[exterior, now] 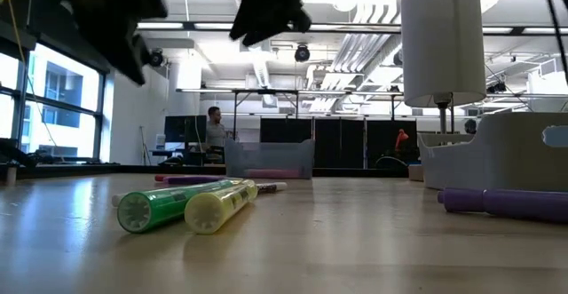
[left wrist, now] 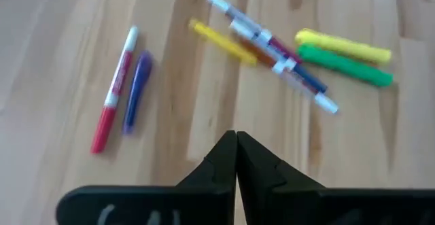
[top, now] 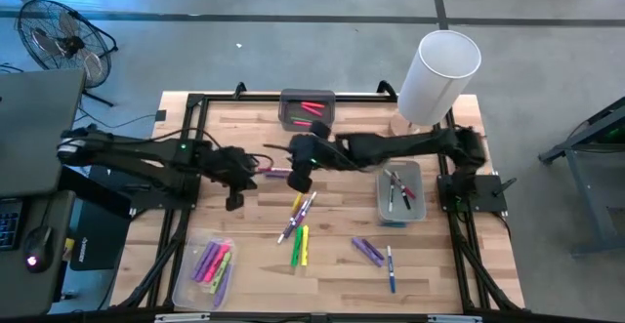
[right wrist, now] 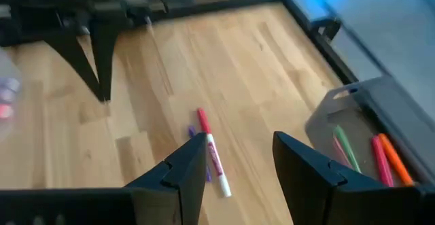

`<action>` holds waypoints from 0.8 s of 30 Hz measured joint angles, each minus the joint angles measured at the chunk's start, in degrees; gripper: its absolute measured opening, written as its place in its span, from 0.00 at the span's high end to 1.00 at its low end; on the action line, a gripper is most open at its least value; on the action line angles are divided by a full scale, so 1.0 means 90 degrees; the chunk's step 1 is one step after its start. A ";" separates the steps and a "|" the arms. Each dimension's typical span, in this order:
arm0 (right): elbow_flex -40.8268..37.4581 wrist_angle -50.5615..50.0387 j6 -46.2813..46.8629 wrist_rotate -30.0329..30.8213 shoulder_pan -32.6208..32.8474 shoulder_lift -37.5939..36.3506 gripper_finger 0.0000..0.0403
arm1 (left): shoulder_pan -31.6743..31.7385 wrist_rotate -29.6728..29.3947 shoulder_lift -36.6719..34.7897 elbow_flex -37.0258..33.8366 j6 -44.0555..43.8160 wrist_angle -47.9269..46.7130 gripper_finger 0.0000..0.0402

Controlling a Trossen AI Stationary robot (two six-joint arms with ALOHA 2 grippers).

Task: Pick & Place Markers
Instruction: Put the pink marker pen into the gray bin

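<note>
Loose markers lie flat on the wooden table. A red-and-white marker [right wrist: 212, 153] and a purple one [left wrist: 136, 92] rest side by side near the middle [top: 276, 172]. Closer to the near edge are a mixed cluster [top: 298, 214], a green [exterior: 169, 207] and a yellow highlighter [exterior: 222, 205], two purple markers [top: 366, 252] and a blue pen [top: 391, 267]. My right gripper [right wrist: 238, 164] hangs open above the red-and-white marker, touching nothing. My left gripper [left wrist: 236, 140] is shut and empty, hovering left of that pair [top: 234, 201].
A grey tray [top: 308, 108] at the far edge holds pink and red markers. Another grey tray [top: 400, 191] on the right holds several. A clear tray [top: 210, 264] at the near left holds pink, purple and green ones. A tall white cylinder [top: 439, 74] stands far right.
</note>
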 joint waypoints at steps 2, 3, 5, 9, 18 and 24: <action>0.0644 -0.0653 -0.0002 -0.0253 -0.0192 0.0460 0.61 | 0.0231 0.0093 -0.0476 -0.0370 0.0061 0.0249 1.00; 0.1001 -0.1070 -0.0003 -0.0318 -0.0285 0.0715 0.61 | 0.0332 0.0133 -0.0722 -0.0498 0.0074 0.0438 1.00; 0.1740 -0.1851 -0.0007 -0.0536 -0.0474 0.1246 0.61 | 0.0550 0.0135 -0.1232 -0.0714 0.0093 0.0415 1.00; 0.2998 -0.3210 -0.0108 -0.0953 -0.0824 0.2288 0.61 | 0.0865 0.0128 -0.1956 -0.0869 0.0293 0.0464 1.00; 0.3781 -0.3558 -0.1060 -0.1389 -0.1095 0.3462 0.61 | 0.1207 -0.0085 -0.2807 -0.0876 0.0530 -0.0045 1.00; 0.3088 -0.2781 -0.1556 -0.1867 -0.1095 0.3464 0.61 | 0.1193 -0.0205 -0.2952 -0.0877 0.0530 -0.0004 1.00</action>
